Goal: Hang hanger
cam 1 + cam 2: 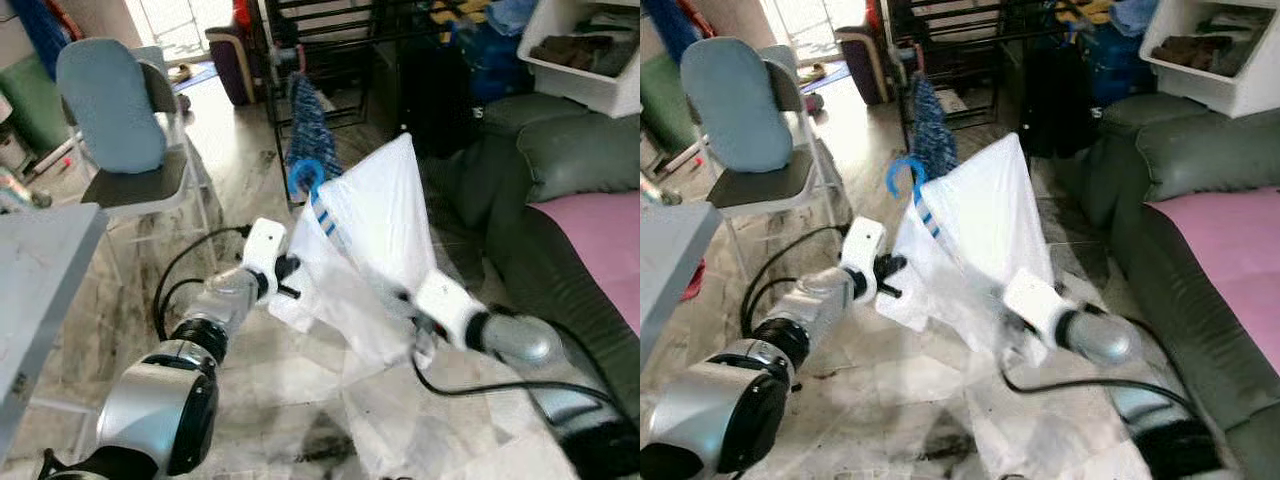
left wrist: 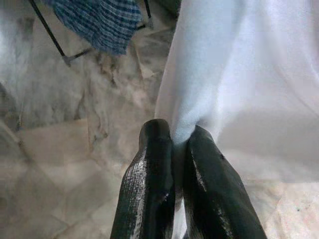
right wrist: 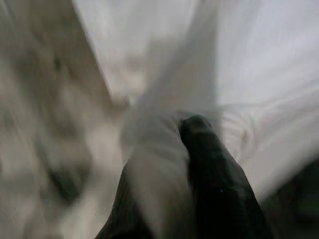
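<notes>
Marble floor lies below as left gripper (image 2: pixel 174 149) and right gripper (image 3: pixel 174 144), both clamped on the white garment (image 1: pixel 375 240), carry its blue hanger (image 1: pixel 305 180); next, hook it over the black rack (image 1: pixel 330 30)

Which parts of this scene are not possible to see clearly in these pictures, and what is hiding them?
- Blue hanger: the hook shows in the eye views; the white garment covers the rest.
- Right gripper: in its wrist view, blurred, and cloth wraps one finger.
- Left gripper: shut on the garment's edge; its finger bases are cut off by the frame edge.
- Black drying rack: its top is cut off by the eye view's upper edge.
</notes>
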